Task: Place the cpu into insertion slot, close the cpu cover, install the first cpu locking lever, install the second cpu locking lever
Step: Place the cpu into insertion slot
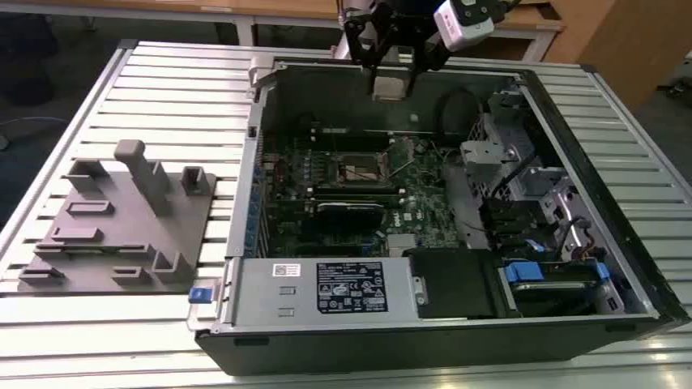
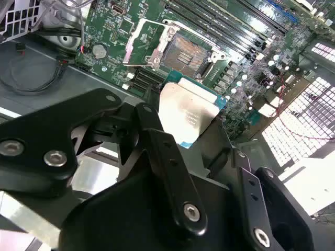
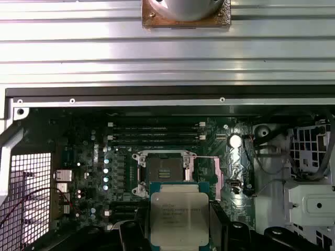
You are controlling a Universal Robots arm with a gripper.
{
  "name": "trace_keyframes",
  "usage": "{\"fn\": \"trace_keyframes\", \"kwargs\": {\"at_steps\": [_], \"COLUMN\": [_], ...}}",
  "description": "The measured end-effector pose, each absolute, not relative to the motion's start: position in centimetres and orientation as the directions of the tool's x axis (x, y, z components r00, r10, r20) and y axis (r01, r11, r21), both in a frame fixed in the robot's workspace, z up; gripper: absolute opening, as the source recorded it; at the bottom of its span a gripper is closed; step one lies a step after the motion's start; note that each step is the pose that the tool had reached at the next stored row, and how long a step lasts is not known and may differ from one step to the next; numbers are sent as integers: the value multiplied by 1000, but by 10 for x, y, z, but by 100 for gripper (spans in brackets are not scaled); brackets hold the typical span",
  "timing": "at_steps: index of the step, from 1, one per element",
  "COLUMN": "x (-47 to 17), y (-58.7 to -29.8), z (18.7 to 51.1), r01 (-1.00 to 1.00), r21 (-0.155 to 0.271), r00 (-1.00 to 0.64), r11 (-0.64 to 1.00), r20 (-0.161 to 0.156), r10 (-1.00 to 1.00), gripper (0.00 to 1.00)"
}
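Holding: the gripper [image 1: 391,65] has its fingers [image 2: 157,141] closed on two opposite edges of the cpu [image 2: 187,112] — silvery top turned toward both wrist views.
Cpu: in the air above the motherboard [image 1: 324,203], apart from it, over the case's far side in the exterior view.
Socket [image 3: 165,170]: open — contacts showing.
Cpu cover [image 2: 140,39]: swung up off the socket, beside it.
Case [image 1: 243,203]: lies open on a slatted table [image 1: 162,89].

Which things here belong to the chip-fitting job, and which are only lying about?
Job: chip, held in the end effector; empty socket; cover.
Lying about: grey fixture block; power supply; memory slots.
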State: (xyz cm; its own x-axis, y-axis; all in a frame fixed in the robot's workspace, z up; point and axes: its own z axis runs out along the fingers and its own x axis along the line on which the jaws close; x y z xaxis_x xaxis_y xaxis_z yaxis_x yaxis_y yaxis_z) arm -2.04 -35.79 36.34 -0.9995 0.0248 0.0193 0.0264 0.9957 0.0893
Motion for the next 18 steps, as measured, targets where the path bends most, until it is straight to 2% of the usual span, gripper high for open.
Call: {"fn": "trace_keyframes", "kwargs": {"at_steps": [18], "x": [-20], "y": [-358], "z": [360], "r01": [26], "r21": [90], "r00": [-1000], "r11": [996], "r20": [19], "r10": [25], "gripper": [54]}}
